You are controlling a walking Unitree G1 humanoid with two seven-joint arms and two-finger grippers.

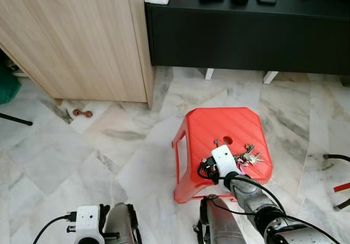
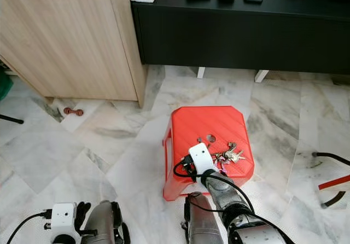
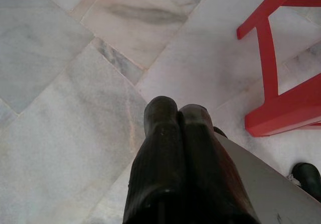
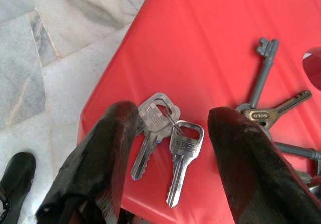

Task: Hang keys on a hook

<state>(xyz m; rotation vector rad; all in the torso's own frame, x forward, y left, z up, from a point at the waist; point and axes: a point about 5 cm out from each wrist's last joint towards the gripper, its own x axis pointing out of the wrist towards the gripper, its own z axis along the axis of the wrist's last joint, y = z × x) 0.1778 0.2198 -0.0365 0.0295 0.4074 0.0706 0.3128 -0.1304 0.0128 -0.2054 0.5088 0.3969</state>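
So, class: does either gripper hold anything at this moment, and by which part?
Nothing is held. The right gripper is open, its fingers straddling the keys lying on the red stool. The left gripper is shut and empty.

Red plastic stool (image 1: 219, 132) on marble floor (image 1: 82, 162), before a black cabinet (image 1: 246, 36). Bunch of keys (image 1: 249, 157) lies on the stool top near its front edge, beside a round hole. Right gripper (image 1: 219, 159) reaches over the seat, just beside the keys. Left gripper (image 1: 104, 222) low, over the floor. Wooden cupboard (image 1: 76, 41) to the left.
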